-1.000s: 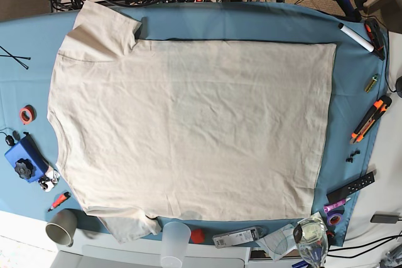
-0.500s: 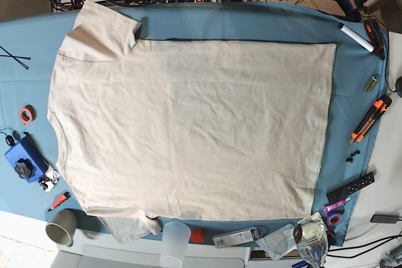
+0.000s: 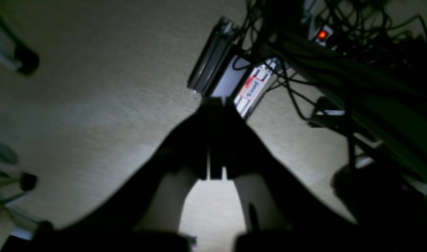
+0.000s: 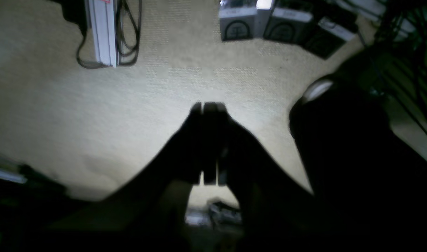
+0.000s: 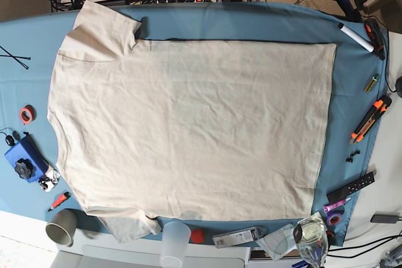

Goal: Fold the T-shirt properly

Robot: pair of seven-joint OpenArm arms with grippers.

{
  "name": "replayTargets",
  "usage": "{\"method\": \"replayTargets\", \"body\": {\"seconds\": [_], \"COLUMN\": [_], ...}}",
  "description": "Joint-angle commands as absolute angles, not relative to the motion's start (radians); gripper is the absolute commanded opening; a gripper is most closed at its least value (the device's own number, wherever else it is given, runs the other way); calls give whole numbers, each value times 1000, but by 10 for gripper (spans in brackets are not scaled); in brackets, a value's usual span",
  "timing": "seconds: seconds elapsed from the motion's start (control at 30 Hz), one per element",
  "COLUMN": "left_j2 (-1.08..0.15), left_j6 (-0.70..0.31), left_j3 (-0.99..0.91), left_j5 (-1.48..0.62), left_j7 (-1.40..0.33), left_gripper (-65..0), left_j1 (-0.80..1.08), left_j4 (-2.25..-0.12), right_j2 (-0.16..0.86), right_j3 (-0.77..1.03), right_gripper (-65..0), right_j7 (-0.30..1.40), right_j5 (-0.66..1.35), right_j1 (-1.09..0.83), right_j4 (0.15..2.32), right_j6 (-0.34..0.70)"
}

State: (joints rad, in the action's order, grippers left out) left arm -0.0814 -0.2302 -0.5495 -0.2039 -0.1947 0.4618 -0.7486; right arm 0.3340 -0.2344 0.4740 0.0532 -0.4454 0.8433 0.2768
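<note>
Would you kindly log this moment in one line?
T-shirt: spread out, unfolded | left gripper: shut, empty | right gripper: shut, empty

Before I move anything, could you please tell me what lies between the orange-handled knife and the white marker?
In the base view, a small yellowish-green cylinder lies between the knife and the marker.
</note>
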Motion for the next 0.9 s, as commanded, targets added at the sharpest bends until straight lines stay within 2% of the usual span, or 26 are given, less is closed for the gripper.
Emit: {"method": "replayTargets", "body": {"seconds": [0.0, 0.2, 0.47, 0.7, 0.87], "left_j2": [-89, -89, -95, -95, -95], "left_j6": [-236, -237, -237, -237, -237], "left_j3": [-552, -552, -553, -553, -553], "left_j5": [-235, -384, -543, -548, -562], "left_j7": [-212, -309, -401, -429, -456], "left_gripper": [-650, -650, -650, -650, -650], "left_j1": [498, 672, 903, 1061, 1127], "left_j4": [-798, -1076, -1437, -1728, -1898], "right_j2": [358, 426, 443, 437, 373], "right_j3": [-223, -92, 216, 458, 627], "right_gripper": [-650, -650, -650, -650, -650], "right_j7": [487, 583, 725, 827, 835], "right_j5": [60, 72, 290, 417, 465], "right_j1": [-488, -733, -1031, -1167, -1182], "right_j4": [897, 1228, 1666, 1942, 2091], "right_j6": [278, 268, 268, 269, 270]}}
